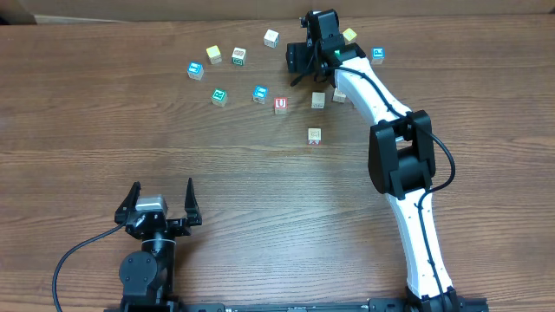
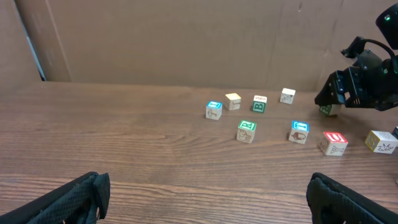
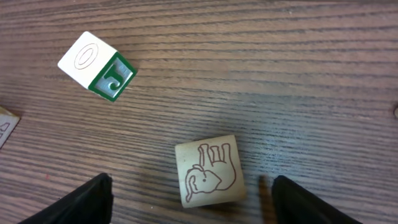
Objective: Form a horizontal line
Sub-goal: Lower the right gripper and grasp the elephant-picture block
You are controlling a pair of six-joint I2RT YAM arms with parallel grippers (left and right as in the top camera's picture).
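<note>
Though wide apart, right end effector (image 3: pixel 191 182) astride elephant cube (image 3: pixel 208 169), no contact (left end effector (image 1: pixel 162 186) wide)

Overhead slanting down; left wrist low, level; right wrist close above table (image 3: pixel 280 62).

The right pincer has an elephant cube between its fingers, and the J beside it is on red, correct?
No: the J cube has a green side, not red, as the right wrist view shows. The right pincer does have the elephant cube between its fingers.
</note>
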